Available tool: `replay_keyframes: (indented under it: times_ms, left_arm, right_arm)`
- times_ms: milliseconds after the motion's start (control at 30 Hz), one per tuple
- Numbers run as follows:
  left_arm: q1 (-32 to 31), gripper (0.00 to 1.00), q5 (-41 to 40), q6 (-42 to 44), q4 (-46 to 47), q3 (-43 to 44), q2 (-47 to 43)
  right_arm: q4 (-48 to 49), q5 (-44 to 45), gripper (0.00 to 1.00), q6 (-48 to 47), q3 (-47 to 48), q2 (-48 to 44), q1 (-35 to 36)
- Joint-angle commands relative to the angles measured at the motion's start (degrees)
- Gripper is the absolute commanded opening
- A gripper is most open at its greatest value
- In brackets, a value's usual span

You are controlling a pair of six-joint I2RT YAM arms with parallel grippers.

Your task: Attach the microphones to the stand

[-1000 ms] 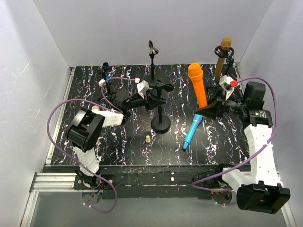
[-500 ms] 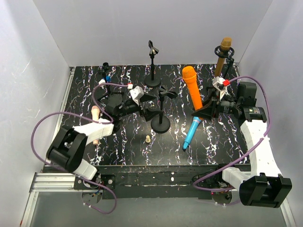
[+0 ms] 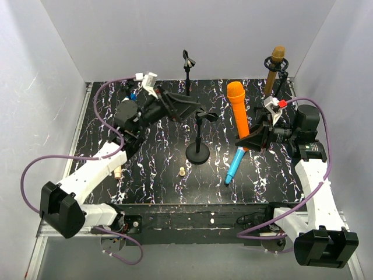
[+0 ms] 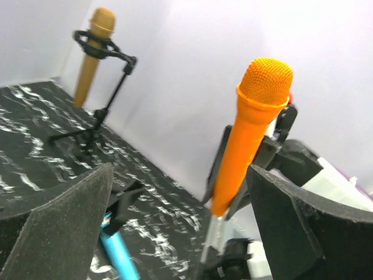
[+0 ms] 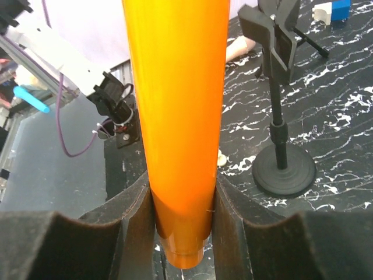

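Observation:
My right gripper (image 3: 249,139) is shut on the lower end of the orange microphone (image 3: 238,109), holding it upright to the right of the round-based stand (image 3: 198,153). In the right wrist view the orange microphone (image 5: 175,105) fills the space between the jaws of my right gripper (image 5: 182,233). My left gripper (image 3: 187,108) hangs open just left of the stand's clip (image 3: 207,116), holding nothing. A light blue microphone (image 3: 234,167) lies on the table. A golden-brown microphone (image 3: 275,71) sits in the back right stand. The pale pink microphone (image 3: 118,171) lies partly hidden under my left arm.
An empty stand (image 3: 187,74) rises at the back middle. A tiny beige peg (image 3: 182,171) lies in front of the round base. A small black holder with a blue part (image 3: 132,87) is at the back left. White walls enclose the table on three sides.
My left gripper opened, let go of the stand's clip and swung toward the back as the arm stretched out. The right gripper with the orange microphone shifted slightly left.

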Motion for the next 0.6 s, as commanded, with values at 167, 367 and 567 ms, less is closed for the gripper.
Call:
replay_keyframes:
  times_ms: [167,367,567]
  left_arm:
    - [-15.1,0.98,-10.2,-2.6,-6.5,11.1,8.9]
    - [-21.8,0.98,-14.5,0.8,4.5,11.1,13.7]
    - [-24.2,0.95,-17.4,1.1,12.6,11.5,18.1]
  right_arm:
    - [23.7,-4.1,0.01,27.7,0.3,-0.8,0.3]
    - [29.0,-3.6,0.01,33.3,-1.5,-1.1,0.3]
    - [30.5,-3.4,0.01,35.2,-2.6,-1.0,0.3]
